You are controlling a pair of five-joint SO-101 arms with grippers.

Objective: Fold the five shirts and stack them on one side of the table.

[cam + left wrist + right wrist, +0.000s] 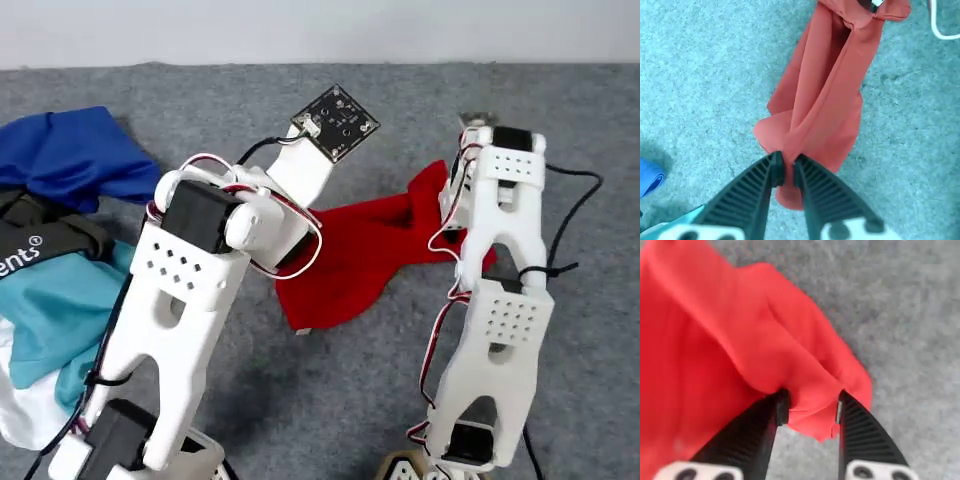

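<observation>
The fingers of your left gripper (787,160) are pressed together on a gathered bunch of the red shirt (825,100). In the left wrist view the cloth runs away from them in long folds over the grey counter (705,75), lifted off it at the fingers. A corner of the blue shirt (650,181) shows off to one side, apart from the red one.

In the right wrist view, the fingers of your right gripper (811,409) stand a little apart with a thick fold of the red shirt's (740,340) edge loose between them. Bare counter (910,315) lies just past that edge.

The high view gives you the layout that neither wrist camera does. The red shirt (350,260) lies mid-counter, stretched between the left arm (180,300) and the right arm (500,280), whose wrists hide both sets of fingers. Along the left edge of the counter (390,380) the other four sit in a loose heap, none folded: the blue shirt (70,155) farthest back, then the black shirt (45,240), the teal shirt (55,310) and the white shirt (25,410) nearest the arm bases. The black one carries white lettering, partly cut off at the counter's left edge.
</observation>
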